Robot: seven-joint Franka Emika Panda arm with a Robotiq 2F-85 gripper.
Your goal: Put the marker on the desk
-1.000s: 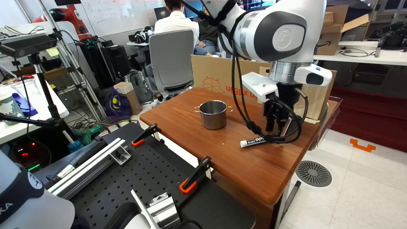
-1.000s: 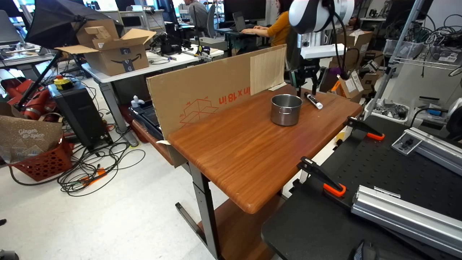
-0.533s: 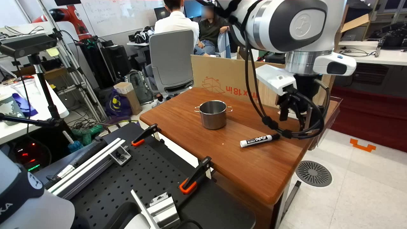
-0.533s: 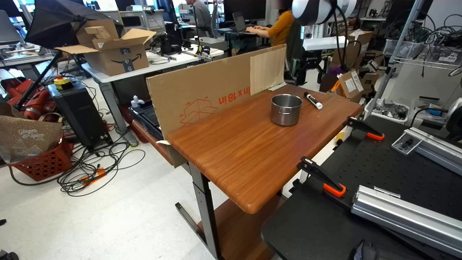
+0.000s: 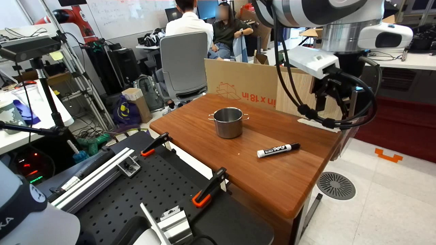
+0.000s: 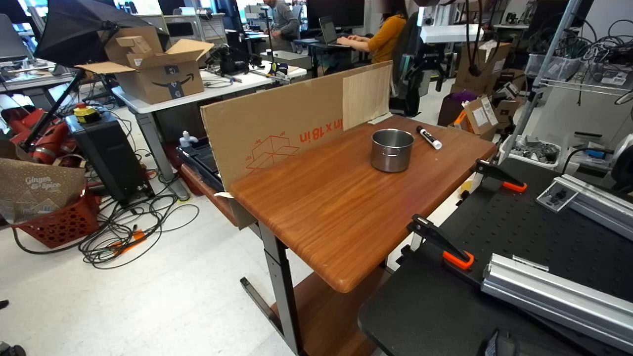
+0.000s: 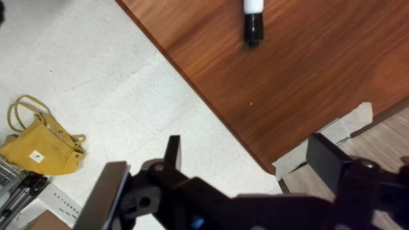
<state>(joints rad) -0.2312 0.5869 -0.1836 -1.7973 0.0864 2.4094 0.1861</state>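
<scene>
The marker (image 5: 278, 149) lies on its side on the reddish-brown desk (image 5: 265, 183). It has a white body, a dark label and a black cap. It lies beyond the metal cup in an exterior view (image 6: 429, 137), where the desk (image 6: 316, 207) shows whole. In the wrist view the marker's black cap end (image 7: 254, 27) shows at the top edge, over the desk (image 7: 303, 70). My gripper (image 7: 244, 140) is open with nothing between its fingers. It hangs above the desk's far corner, apart from the marker, in both exterior views (image 5: 332, 107) (image 6: 424, 81).
A small metal cup (image 5: 229, 126) with handles stands on the desk near the marker. A cardboard sheet (image 5: 238, 81) and a pale wood board (image 6: 367, 96) stand along one desk edge. Black clamps (image 5: 209, 189) sit between the desk and the black perforated bench (image 5: 163, 190).
My gripper has risen from low beside the marker and moved away toward the desk's far corner. The marker and the cup have stayed in place.
</scene>
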